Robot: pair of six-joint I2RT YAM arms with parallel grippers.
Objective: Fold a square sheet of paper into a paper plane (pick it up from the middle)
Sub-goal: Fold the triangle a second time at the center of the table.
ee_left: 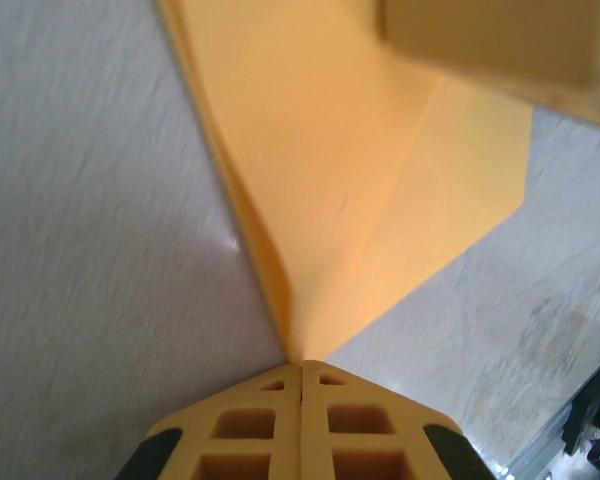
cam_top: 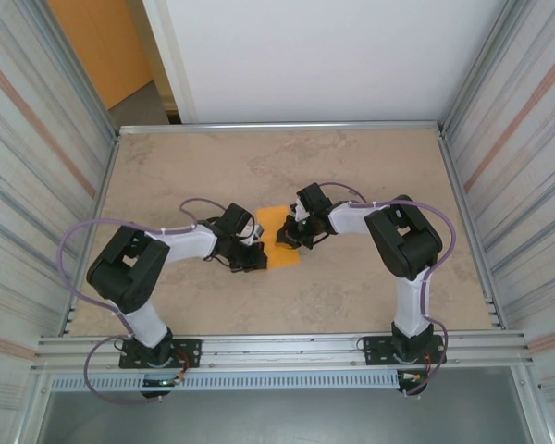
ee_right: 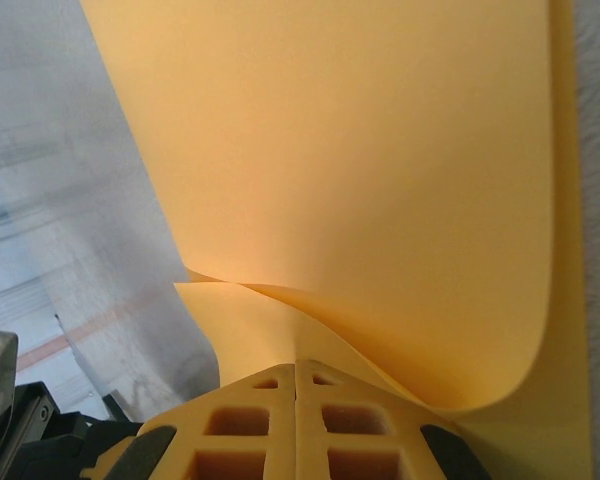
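**A walled table in soft light**

We see a beige, marble-patterned tabletop (cam_top: 351, 287), rectangular and framed by thin aluminium edging (cam_top: 277, 127). On the left stands a ribbed, silvery metal side wall (cam_top: 28, 139) with faint reddish stripes, and a matching ribbed wall (cam_top: 527, 120) closes the right side. Behind the table we find a large plain white panel (cam_top: 324, 55). To its left is a flat orange wall panel (cam_top: 97, 46), with a strip of grey floor (cam_top: 143, 102) below it. Along the near edge run grooved aluminium rails (cam_top: 287, 350), then a slotted pale strip (cam_top: 287, 379) and a dull grey surface (cam_top: 287, 416). The light is even and diffuse, and we notice only soft shadows on the tabletop.
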